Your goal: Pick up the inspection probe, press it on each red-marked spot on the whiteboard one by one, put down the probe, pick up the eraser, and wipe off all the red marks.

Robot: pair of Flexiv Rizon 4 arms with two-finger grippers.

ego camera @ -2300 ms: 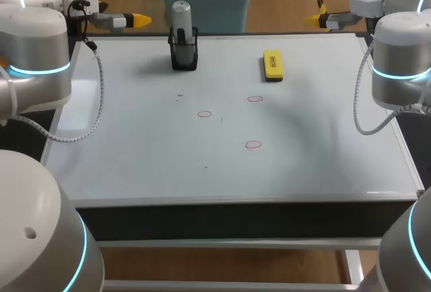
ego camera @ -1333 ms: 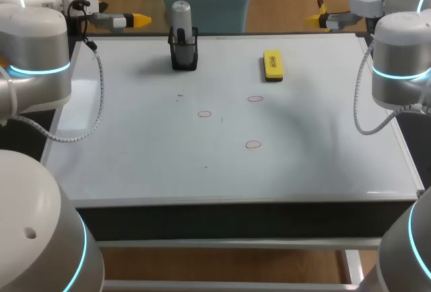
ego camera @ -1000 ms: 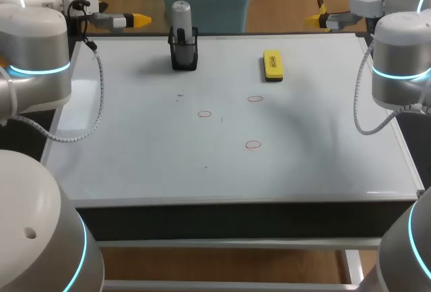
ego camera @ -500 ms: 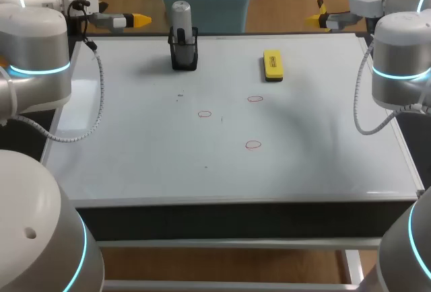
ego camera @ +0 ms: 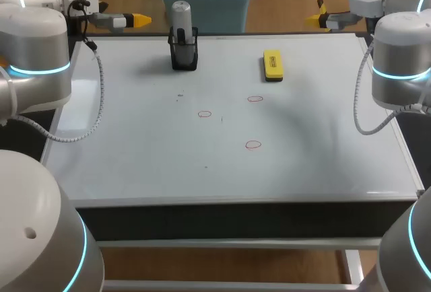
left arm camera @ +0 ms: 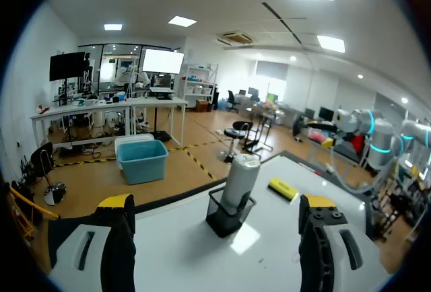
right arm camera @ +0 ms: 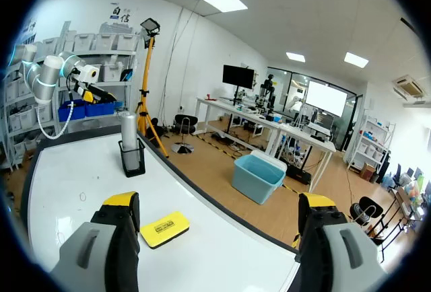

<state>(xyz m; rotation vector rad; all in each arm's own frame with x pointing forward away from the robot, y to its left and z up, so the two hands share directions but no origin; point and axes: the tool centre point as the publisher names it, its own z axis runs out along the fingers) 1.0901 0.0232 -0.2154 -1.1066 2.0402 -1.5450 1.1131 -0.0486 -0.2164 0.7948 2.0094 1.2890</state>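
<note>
Inspection probe: not yet picked up; it stands upright in its holder, so I judge the task to be at its very start.
Left gripper: hangs at the worktop's far left corner, fingers spread wide with nothing between them. In the left wrist view the probe stands ahead of it, well apart.
Holder: black, near the far edge, left of the middle, with the probe's grey body rising out of it.
Whiteboard: covers the worktop and carries three red marks, none wiped.
Left mark: about the middle of the worktop, on the holder's side.
Near mark: the one closest to the near edge, right of the left mark.
Far mark: the one nearest the eraser.
Eraser: yellow, lying flat near the far edge, right of the middle, untouched.
Right gripper: at the far right corner, fingers wide apart and empty. In the right wrist view the eraser lies ahead of it.
Done: nothing, as far as the views show.
Left: grasping the probe, three presses, setting it down, taking the eraser, wiping three marks.
</note>
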